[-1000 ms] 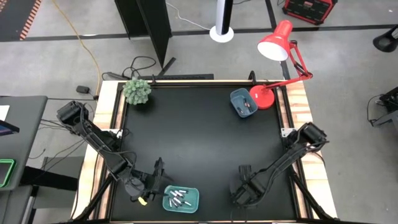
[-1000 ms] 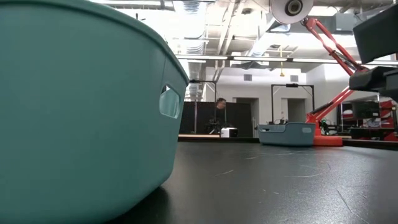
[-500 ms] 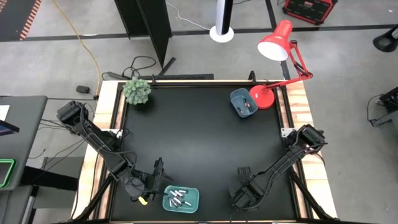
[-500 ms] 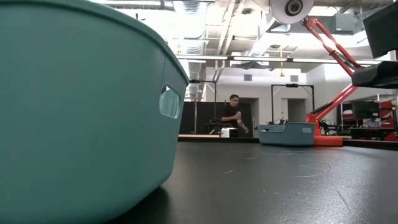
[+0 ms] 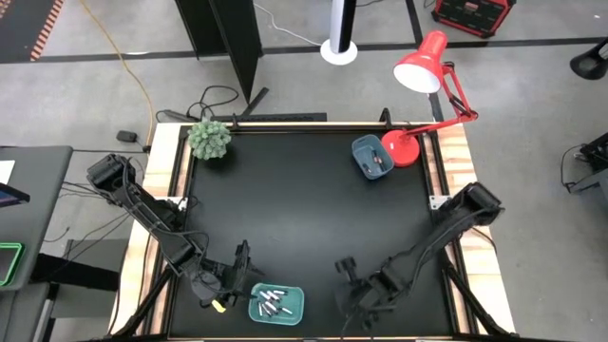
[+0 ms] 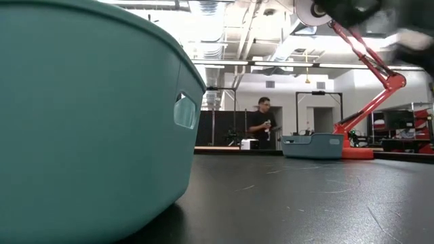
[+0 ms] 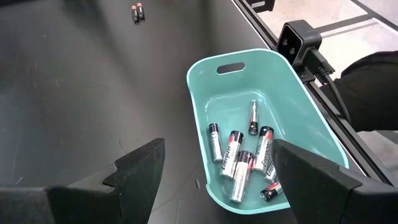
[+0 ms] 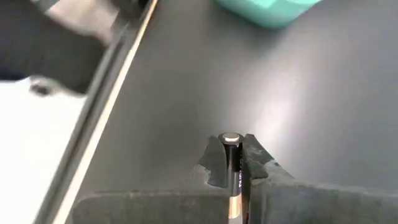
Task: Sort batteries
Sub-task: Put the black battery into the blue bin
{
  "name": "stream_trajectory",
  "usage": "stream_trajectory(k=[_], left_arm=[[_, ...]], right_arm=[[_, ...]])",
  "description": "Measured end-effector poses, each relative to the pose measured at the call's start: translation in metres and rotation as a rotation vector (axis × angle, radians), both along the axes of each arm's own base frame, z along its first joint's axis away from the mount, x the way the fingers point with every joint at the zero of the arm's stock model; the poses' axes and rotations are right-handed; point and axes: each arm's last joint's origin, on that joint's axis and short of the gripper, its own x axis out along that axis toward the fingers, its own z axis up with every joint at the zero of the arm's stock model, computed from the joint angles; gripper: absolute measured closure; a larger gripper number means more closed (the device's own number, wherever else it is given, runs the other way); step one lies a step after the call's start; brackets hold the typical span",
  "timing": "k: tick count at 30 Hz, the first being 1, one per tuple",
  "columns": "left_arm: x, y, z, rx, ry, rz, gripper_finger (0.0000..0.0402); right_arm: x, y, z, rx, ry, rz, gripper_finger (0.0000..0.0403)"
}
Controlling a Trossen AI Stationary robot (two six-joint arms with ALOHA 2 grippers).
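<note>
Right hand [image 8: 233, 163] clamped on one battery [image 8: 232, 148]; left hand [image 7: 217, 168] spread wide, empty, over teal tray [image 7: 298, 99].

Silver-labelled batteries [image 7: 239, 158] lie loose in the teal tray at the tabletop's [image 5: 294, 199] near edge, likely one sorted group; blue tray [image 5: 370, 157] sits far back by the red lamp [image 5: 423, 71], presumably for the other kind. Two dark batteries [image 7: 137, 12] lie apart on the tabletop. Held battery shows its black side and copper band; Duracell type. Blue tray's contents too small to identify. Right arm blurred in low view.
</note>
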Motion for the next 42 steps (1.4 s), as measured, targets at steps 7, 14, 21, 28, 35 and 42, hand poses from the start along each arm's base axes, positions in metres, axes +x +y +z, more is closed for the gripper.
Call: stream_trajectory(k=[7,14,21,28,35,42], left_arm=[[0.000,0.000,0.000,-0.005,-0.004,0.000,0.0110],[0.001,-0.001,0.003,-0.019,-0.026,-0.004,0.0110],[0.002,-0.002,0.005,-0.019,-0.046,-0.013,0.0110],[0.002,-0.002,0.005,-0.018,-0.046,-0.013,0.0110],[0.002,-0.002,0.004,0.010,-0.044,-0.024,0.0110],[0.002,-0.001,0.003,0.004,-0.029,-0.012,0.0110]], right_arm=[[-0.016,-0.060,0.035,-0.135,-0.240,-0.202,0.0400],[-0.062,-0.152,0.026,-0.191,-0.365,-0.743,0.0400],[-0.079,-0.228,0.009,-0.234,-0.354,-1.150,0.0401],[-0.077,-0.285,0.001,-0.347,-0.273,-1.308,0.0400],[-0.082,-0.314,-0.002,-0.379,-0.238,-1.406,0.0334],[-0.084,-0.320,-0.001,-0.389,-0.235,-1.417,0.0202]])
